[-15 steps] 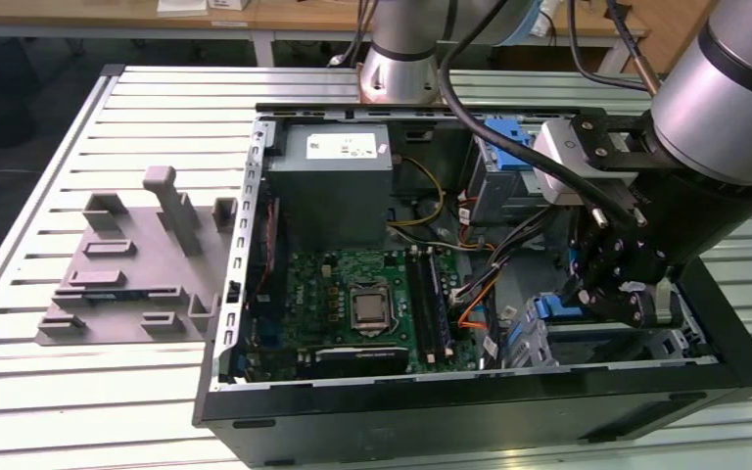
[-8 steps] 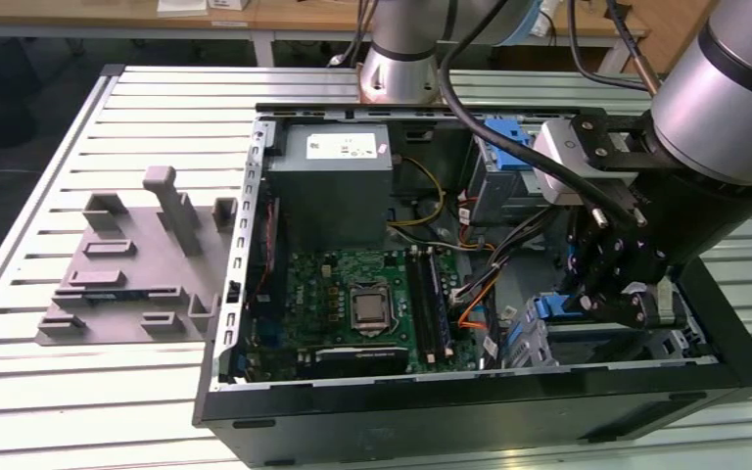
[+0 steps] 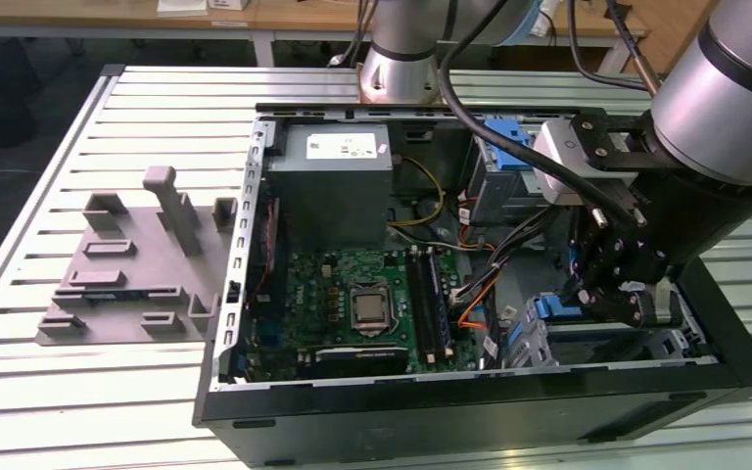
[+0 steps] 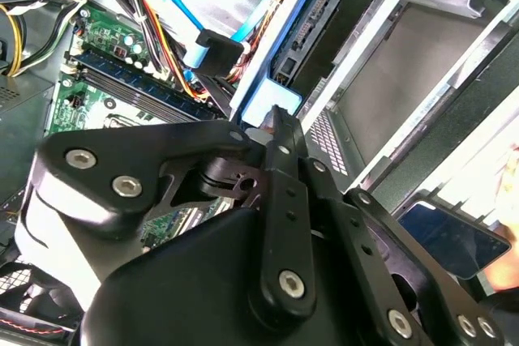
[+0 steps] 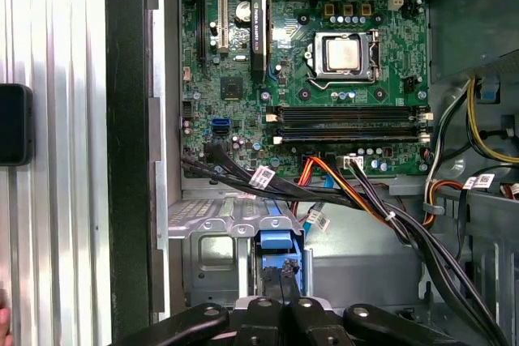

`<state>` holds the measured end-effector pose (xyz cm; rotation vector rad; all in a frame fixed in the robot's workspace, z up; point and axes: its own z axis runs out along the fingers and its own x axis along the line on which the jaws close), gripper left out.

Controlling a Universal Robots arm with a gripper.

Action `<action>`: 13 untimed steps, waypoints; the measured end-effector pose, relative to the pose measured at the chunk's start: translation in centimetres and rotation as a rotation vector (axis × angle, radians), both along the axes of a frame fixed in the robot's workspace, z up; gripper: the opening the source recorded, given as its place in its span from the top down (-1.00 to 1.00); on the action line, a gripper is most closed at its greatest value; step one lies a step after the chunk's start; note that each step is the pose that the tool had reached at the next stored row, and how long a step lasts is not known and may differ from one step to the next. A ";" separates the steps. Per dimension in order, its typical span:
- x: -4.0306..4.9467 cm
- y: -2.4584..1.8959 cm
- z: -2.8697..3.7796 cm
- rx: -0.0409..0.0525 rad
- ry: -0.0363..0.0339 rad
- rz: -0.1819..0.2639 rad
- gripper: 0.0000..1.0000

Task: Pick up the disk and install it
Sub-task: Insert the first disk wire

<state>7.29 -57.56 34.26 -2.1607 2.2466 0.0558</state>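
Silver-grey arm (image 3: 728, 108), black jointed fingers (image 4: 284, 200), silver screws (image 4: 290, 283), black cables (image 3: 478, 122), white wrist box (image 3: 570, 157)

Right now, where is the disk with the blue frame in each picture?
Exterior view: the flat disk in its blue plastic carrier sits at the exterior view's right, near the green motherboard.
First wrist view: the disk in the grey cage, near the motherboard.
Second wrist view: the disk, near the motherboard.
Shared landmark: the motherboard.

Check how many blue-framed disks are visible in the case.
1: the disk stands in the drive cage at the gripper; others may be hidden behind the arm.
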 end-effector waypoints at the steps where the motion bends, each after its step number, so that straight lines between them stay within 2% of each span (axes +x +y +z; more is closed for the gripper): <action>1: 0.00 0.00 0.00 0.0001 0.0000 0.000 0.79; 4: 0.00 0.00 0.00 0.0004 0.0000 0.000 0.76; 5: 0.00 0.00 0.00 0.0006 0.0000 0.000 0.64; 8: 0.00 0.00 0.00 0.0010 0.0000 0.000 0.64; 9: 0.00 0.00 0.00 0.0011 0.0000 0.000 0.66; 10: 0.00 0.00 0.00 0.0012 0.0000 0.000 0.79; 13: 0.00 0.00 0.00 0.0015 0.0000 0.000 0.79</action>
